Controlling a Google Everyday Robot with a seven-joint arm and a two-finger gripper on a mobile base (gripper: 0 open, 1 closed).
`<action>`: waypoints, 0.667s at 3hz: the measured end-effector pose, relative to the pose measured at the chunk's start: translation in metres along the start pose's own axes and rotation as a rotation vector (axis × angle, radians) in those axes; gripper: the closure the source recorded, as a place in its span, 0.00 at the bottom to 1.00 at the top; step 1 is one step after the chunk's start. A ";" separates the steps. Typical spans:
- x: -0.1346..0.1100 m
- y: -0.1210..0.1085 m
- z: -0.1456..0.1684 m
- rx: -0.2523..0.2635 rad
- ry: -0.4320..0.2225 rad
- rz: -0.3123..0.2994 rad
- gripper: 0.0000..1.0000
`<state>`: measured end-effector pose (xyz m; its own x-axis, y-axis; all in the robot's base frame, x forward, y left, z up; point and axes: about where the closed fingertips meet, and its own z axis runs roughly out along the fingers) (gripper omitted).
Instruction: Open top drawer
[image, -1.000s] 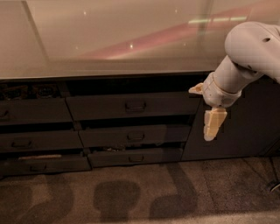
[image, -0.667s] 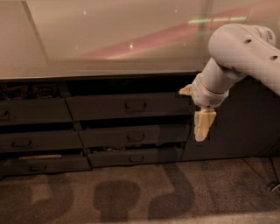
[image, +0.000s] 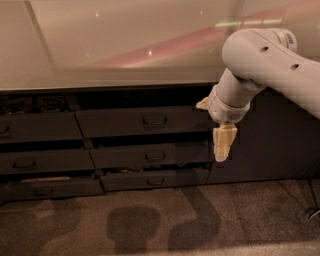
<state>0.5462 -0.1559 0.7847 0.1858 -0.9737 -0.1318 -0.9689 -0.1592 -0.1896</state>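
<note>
Top drawer (image: 115, 124) sat in the middle column directly beneath the counter (image: 125, 40), with its handle (image: 155, 120) at centre. Gripper (image: 223, 150) hung pointing downward off the drawer's right end, slightly lower than the handle and well apart from it. The gripper was open.

The end effector (image: 223, 151) hangs beside the top drawer (image: 116, 124), seemingly not touching.
</note>
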 end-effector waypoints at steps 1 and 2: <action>-0.002 0.004 -0.001 0.074 0.018 -0.075 0.00; -0.009 0.011 -0.002 0.172 0.035 -0.191 0.00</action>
<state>0.5332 -0.1489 0.7860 0.3539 -0.9342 -0.0440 -0.8740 -0.3136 -0.3713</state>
